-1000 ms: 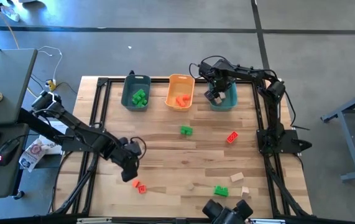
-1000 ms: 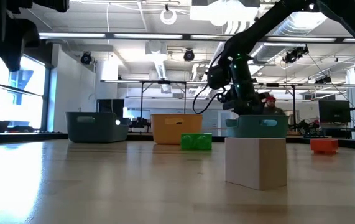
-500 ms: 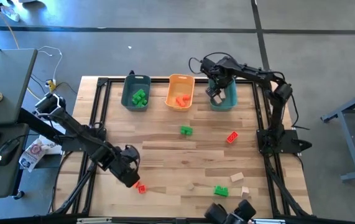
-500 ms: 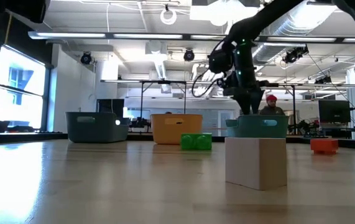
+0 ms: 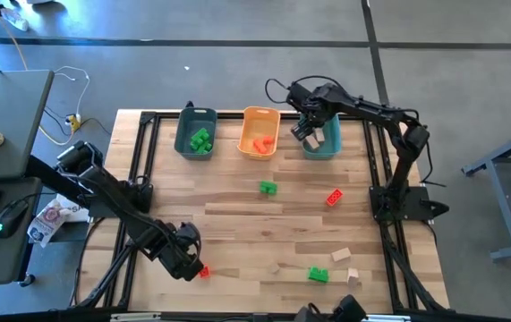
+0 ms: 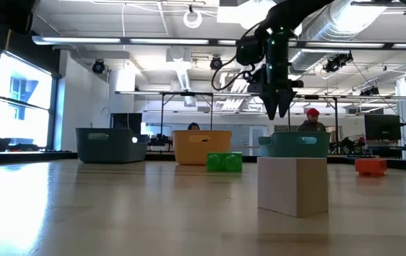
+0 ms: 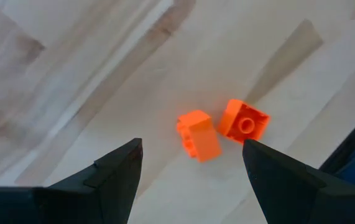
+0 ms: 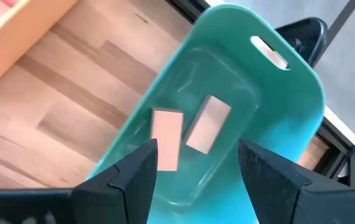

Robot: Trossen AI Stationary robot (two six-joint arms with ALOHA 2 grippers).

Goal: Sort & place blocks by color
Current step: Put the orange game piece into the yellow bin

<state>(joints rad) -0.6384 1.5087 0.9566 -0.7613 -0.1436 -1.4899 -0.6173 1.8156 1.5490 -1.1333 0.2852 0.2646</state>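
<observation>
Orange blocks (image 7: 222,129), two of them, are lying on the wood at the lower left of your high view, under your left gripper (image 7: 189,163), fingers apart. Your right gripper (image 8: 197,167) is hovering half open over the teal bin (image 8: 289,112) holding two tan blocks (image 8: 186,129).

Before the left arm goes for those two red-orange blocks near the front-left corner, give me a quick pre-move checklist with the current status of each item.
1. Left gripper open, empty: ok.
2. Two red-orange blocks lie ahead between its fingers, close together and apparently apart: ok, though both may get caught.
3. Left gripper over the blocks at the table's front-left: ok.
4. Orange bin reachable and holding red-orange blocks: ok.
5. Right gripper open above the teal bin, two tan blocks inside: ok.
6. Height above the table: cannot tell.
</observation>
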